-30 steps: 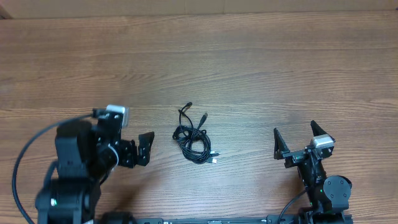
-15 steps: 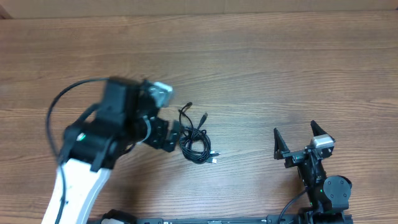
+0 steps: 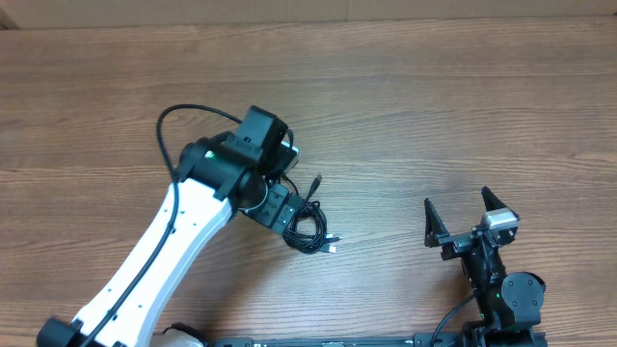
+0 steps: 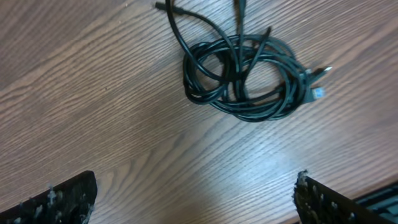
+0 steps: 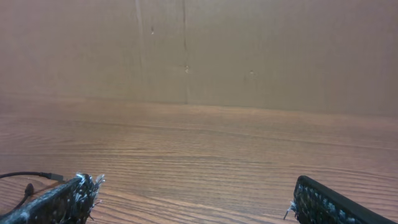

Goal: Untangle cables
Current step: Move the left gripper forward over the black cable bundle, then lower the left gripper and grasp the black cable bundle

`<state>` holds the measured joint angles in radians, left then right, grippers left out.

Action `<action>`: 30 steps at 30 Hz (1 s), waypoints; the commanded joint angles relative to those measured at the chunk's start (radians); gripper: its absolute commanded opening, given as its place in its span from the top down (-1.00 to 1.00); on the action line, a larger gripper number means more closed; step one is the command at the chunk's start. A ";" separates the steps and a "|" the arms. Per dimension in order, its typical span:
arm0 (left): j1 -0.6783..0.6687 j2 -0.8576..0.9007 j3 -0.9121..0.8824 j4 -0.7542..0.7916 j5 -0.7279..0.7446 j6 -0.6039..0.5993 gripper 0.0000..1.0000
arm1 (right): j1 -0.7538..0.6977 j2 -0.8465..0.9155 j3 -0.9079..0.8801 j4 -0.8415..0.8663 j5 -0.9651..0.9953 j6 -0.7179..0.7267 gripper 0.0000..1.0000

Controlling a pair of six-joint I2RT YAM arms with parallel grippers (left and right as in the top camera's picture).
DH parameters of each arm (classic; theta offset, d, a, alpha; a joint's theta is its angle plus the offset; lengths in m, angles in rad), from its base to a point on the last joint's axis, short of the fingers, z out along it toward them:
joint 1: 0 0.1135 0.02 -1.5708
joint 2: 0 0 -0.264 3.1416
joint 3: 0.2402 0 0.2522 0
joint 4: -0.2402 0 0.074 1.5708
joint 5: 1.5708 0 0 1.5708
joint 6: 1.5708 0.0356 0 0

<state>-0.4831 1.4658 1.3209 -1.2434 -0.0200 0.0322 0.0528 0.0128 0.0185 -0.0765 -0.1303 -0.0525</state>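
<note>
The cables (image 3: 312, 229) are thin black cords with small plug ends, knotted into a small looped bundle on the wooden table near its front middle. In the left wrist view the bundle (image 4: 245, 78) lies ahead of my left gripper (image 4: 196, 202), whose two fingers are spread wide with bare table between them. From overhead my left gripper (image 3: 278, 207) hovers at the bundle's left edge and hides part of it. My right gripper (image 3: 456, 200) is open and empty at the front right, well apart from the cables. A bit of black cord (image 5: 25, 176) shows at the far left of the right wrist view.
The wooden table (image 3: 434, 106) stretches to a cardboard-coloured wall (image 5: 199, 50) at the back. The left arm's white link (image 3: 164, 260) and its thick black cable loop (image 3: 169, 125) lie over the front left.
My left arm has swung from the front left toward the middle, bringing its open gripper up to the cable bundle. The bundle and the right arm have not moved.
</note>
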 commanded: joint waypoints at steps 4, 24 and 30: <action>-0.002 0.109 0.023 0.006 0.007 -0.010 -0.99 | -0.005 -0.011 -0.010 0.003 0.006 -0.002 -1.00; -0.014 0.340 0.023 0.082 0.095 0.399 -0.95 | -0.005 -0.011 -0.010 0.003 0.006 -0.002 -1.00; -0.014 0.374 0.023 0.101 0.095 0.495 -0.75 | -0.005 -0.011 -0.010 0.003 0.006 -0.002 -1.00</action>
<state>-0.4915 1.8175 1.3231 -1.1553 0.0593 0.4248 0.0528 0.0128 0.0185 -0.0765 -0.1303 -0.0521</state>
